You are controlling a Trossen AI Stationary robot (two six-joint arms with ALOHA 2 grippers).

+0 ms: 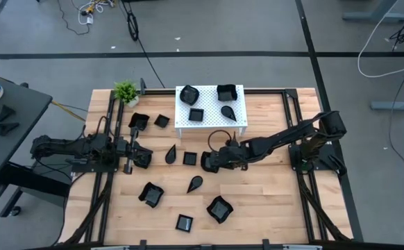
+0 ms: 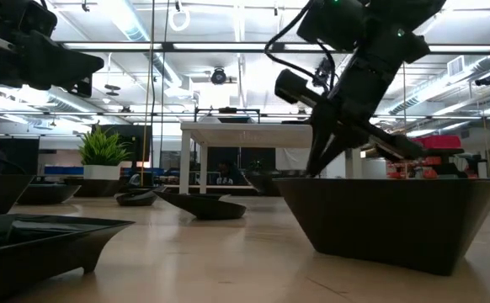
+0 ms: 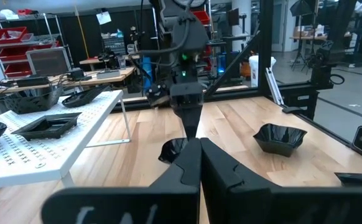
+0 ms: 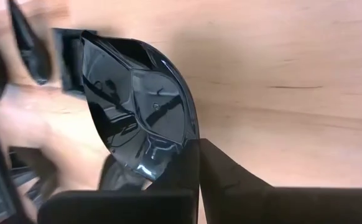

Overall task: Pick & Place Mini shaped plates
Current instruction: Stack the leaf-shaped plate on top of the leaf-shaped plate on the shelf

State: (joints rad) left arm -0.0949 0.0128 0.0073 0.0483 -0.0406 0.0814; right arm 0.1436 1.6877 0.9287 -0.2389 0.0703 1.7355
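**Plates scattered across table, four on the stand**

The stand [image 1: 211, 111] sits at the table's [image 1: 271, 201] back edge, holding four plates [image 1: 196, 114]. The plant [image 1: 125, 91] stands at the back-left corner. Other plates lie in front (one [image 1: 209, 161] at the right gripper [image 1: 214, 160]), the left gripper [image 1: 146, 156] opposite.

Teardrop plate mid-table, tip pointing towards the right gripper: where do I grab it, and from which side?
Take the raised rim along one long side of the teardrop plate, coming straight down from above, one finger inside, one outside. It lies flat and low, so a sideways approach would probably slip. The right gripper is shut on the rim of the rounded dish likewise.
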